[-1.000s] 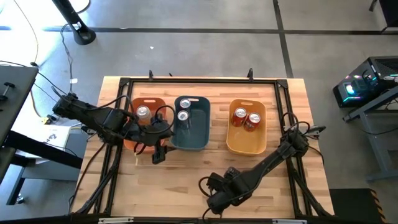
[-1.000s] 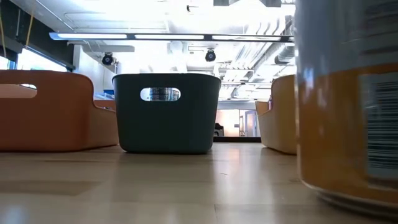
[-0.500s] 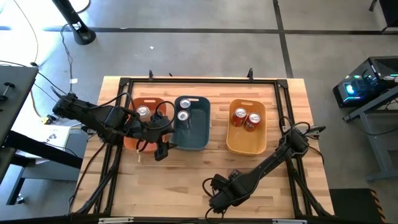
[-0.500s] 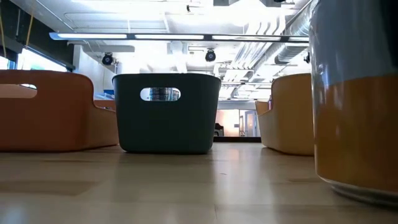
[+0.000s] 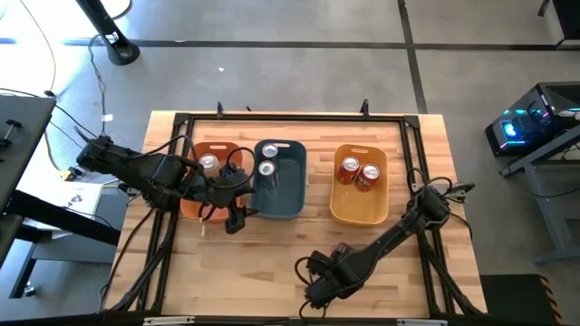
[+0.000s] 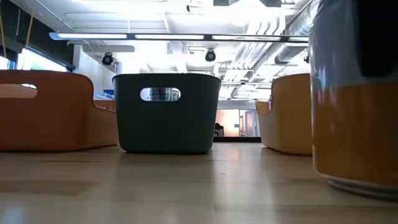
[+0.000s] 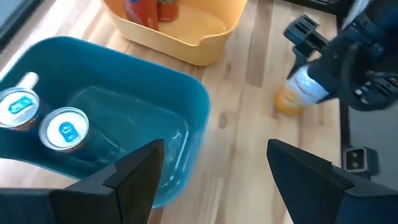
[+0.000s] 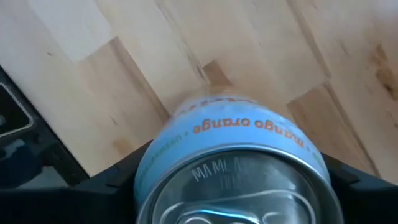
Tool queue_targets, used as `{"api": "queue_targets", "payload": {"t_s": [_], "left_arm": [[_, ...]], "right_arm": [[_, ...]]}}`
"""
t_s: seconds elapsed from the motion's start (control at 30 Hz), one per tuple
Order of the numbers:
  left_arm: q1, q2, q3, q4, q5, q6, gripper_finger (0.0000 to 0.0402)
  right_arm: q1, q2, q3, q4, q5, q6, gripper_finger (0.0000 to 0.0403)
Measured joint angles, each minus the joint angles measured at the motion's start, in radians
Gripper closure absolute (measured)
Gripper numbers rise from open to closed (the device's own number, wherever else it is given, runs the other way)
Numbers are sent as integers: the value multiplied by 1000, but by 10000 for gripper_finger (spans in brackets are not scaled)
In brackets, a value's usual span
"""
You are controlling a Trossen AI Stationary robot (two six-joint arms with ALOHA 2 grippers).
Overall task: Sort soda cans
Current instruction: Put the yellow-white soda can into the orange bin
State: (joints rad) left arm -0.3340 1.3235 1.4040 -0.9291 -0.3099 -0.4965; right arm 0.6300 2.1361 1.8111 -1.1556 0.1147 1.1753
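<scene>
The right gripper (image 5: 319,282) was closed around a mango-orange can (image 8: 233,165), holding it upright on the bench (image 5: 272,254) near its front edge. The left gripper (image 5: 237,217) hung with fingers spread at the front corner of the blue-grey bin (image 5: 277,178), which held two silver cans (image 7: 63,129). One silver can (image 5: 208,164) stood in the orange bin (image 5: 227,148) and two red cans (image 5: 360,171) in the yellow bin (image 5: 358,206). The bench was pale wooden planks within a black frame, on a grey concrete floor (image 5: 299,72). The low view showed ceiling strip lights (image 6: 168,36) and pipes beyond the bins. There the held can filled the right edge, cut off, and the right arm hid it from above.
</scene>
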Motion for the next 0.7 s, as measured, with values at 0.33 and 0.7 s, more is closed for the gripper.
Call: {"api": "queue_targets", "payload": {"t_s": [0.33, 0.7], "left_arm": [[-103, -16, -153, 276, 78, 36, 122], [-113, -47, -489, 765, 264, -109, 122]], "right_arm": [[-29, -67, 0, -40, 38, -51, 130], [-106, -135, 0, 45, 71, -125, 130]]}}
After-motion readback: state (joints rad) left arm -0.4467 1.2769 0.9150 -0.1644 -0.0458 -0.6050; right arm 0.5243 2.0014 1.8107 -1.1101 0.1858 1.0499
